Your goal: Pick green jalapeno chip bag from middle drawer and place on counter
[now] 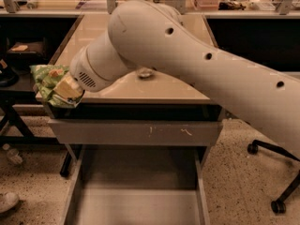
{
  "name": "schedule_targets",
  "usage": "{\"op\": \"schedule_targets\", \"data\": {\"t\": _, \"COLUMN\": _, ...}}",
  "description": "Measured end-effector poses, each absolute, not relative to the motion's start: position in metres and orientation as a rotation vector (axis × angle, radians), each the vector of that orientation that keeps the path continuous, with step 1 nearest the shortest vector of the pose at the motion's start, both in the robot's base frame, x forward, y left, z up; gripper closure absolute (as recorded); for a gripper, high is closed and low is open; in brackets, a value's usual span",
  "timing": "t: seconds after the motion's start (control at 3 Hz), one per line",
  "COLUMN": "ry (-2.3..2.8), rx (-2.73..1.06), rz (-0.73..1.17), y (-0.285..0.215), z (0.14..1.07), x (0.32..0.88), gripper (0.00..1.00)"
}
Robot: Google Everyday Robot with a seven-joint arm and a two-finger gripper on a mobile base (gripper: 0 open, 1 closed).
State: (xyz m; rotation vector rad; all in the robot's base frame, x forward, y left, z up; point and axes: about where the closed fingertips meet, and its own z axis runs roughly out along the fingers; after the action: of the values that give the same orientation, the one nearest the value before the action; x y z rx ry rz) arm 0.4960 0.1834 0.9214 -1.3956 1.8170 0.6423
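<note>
My gripper [65, 89] is at the end of my big white arm [187, 46]. It is out by the front left corner of the counter [154, 90]. It is squeezed tight on the bag [47, 76].

The green bag is all crumpled up. It sticks out to the left of my gripper and a little above it. The bag is up at the height of the counter top and hangs past the corner. I cannot tell if it touches the counter.

The counter runs off to the right of my gripper and behind it. My arm hides a lot of it. A small dark thing [145, 72] peeks out from under my arm, and I cannot tell what it is.

Just below my gripper and to the right is a grey panel [136, 132] with little scratch marks. Further down, under that, the drawer [136, 186] is pulled out and its flat grey floor shows.
</note>
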Motion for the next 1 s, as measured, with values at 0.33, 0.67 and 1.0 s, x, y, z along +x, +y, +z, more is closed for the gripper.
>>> {"op": "schedule_targets", "data": {"t": 0.33, "ry": 1.815, "rx": -1.400, "rz": 0.640, "y": 0.189, "z": 0.929, "x": 0.526, "gripper": 1.00}}
{"op": "schedule_targets", "data": {"t": 0.67, "ry": 1.824, "rx": -1.390, "rz": 0.657, "y": 0.191, "z": 0.926, "x": 0.560, "gripper": 1.00}}
{"op": "schedule_targets", "data": {"t": 1.0, "ry": 1.839, "rx": -1.391, "rz": 0.680, "y": 0.198, "z": 0.916, "x": 0.594, "gripper": 1.00}}
